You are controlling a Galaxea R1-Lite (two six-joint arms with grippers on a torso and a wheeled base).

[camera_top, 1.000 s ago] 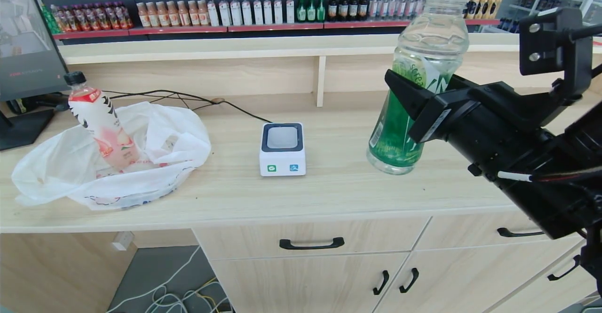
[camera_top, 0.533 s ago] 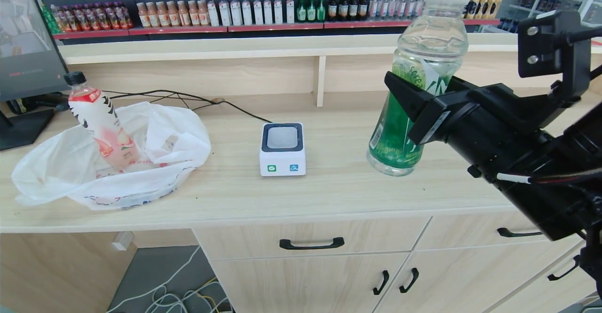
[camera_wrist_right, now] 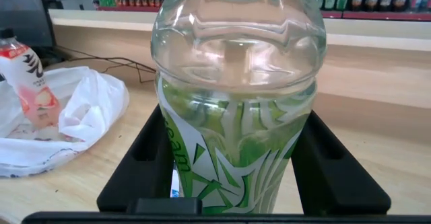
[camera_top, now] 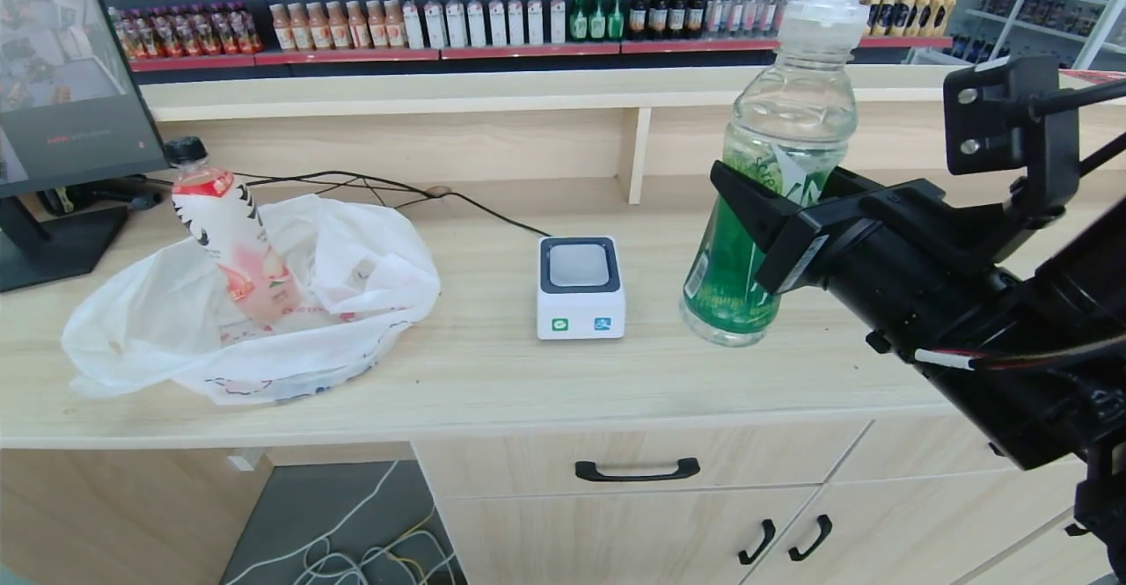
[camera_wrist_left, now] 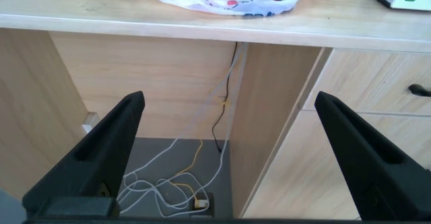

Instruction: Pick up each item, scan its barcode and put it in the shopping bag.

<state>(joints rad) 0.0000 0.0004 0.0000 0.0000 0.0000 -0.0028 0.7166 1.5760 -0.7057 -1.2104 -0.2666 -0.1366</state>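
Two black fingers of the left gripper (camera_wrist_left: 229,99) are seen spread wide apart with nothing between them, held low in front of the counter (camera_top: 493,365), below its edge, where an open bay with loose floor cables (camera_wrist_left: 182,183) is faced. A drawer with a black handle (camera_top: 637,471) is set under the counter's front edge. Above the counter's right part, a green-labelled bottle (camera_top: 787,127) with a pale cap is held upright by the right gripper (camera_top: 778,202), whose fingers are pressed against the label on either side; whether the bottle's base rests on the wood cannot be told. Just beside the bottle, towards the robot's left, a small white scanner (camera_top: 581,290) with a dark-framed window on top is placed on the counter. Further left, a white shopping bag (camera_top: 369,277) is spread open on the wood, and a pink bottle (camera_top: 230,233) with a black cap is leaned inside it. Behind the bag, black cords (camera_top: 369,185) are trailed along the back of the counter, and a dark monitor (camera_top: 62,66) is stood at the far left. Beyond, rows of drinks are lined up on a red-edged shelf (camera_top: 493,53).
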